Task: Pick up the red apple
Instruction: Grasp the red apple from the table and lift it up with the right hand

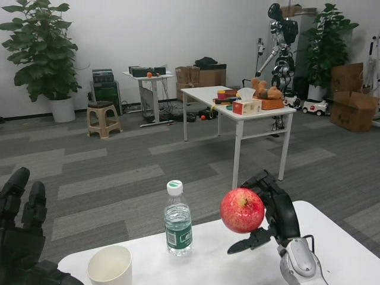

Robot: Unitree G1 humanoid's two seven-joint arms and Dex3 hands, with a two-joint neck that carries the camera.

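Item one, red apple (242,210): it is sitting in the grip of your right hand (270,211), clear of the white bench (332,237) and hanging above its right half. The dark fingers are wrapping the apple's right and rear side, and one digit is reaching under it from below. The stem end is facing the camera, tilted slightly up.

Item two, right hand: clamped on the apple. The pick looks essentially made; what you are managing now is the carry.

Item three, left hand (21,237): it is waiting at the lower left corner, fingers apart and pointing up, holding nothing.

Item four, water bottle (177,218): upright on the bench, white cap on, standing just left of the apple and lower than it.

Item five, paper cup (110,265): upright near the front left edge, well apart from the apple.

Handling notes for you:
- Keep the grip pressure even; the apple is round and smooth, so it is likely to roll out toward the open left side if the fingers loosen.
- Keep the wrist level, so the supporting digit is bearing the weight.
- Raise straight up, keeping away from the bottle, which would tip easily.
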